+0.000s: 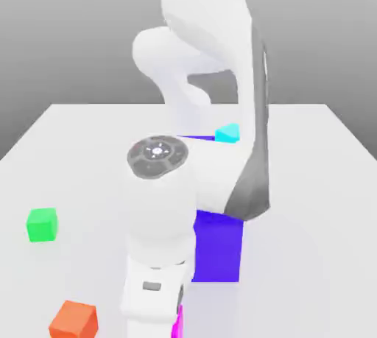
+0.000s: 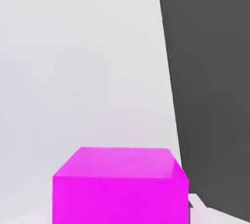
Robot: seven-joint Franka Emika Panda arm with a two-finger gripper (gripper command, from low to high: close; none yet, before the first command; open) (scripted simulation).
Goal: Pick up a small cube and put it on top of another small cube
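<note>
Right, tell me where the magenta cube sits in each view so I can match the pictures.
Exterior view: the magenta cube is a thin sliver at the bottom edge, just beside the arm's lower housing, below the big blue block.
Hand view: the same cube is large and close, centred low in the picture.
Shared landmark: the white table it rests on.

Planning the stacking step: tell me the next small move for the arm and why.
Probably a short, straight descent over the small bright magenta cube. The hand view looks down on its top face from close above, and in the exterior view a magenta sliver shows just beneath the white arm's wrist, so it appears roughly lined up.
</note>
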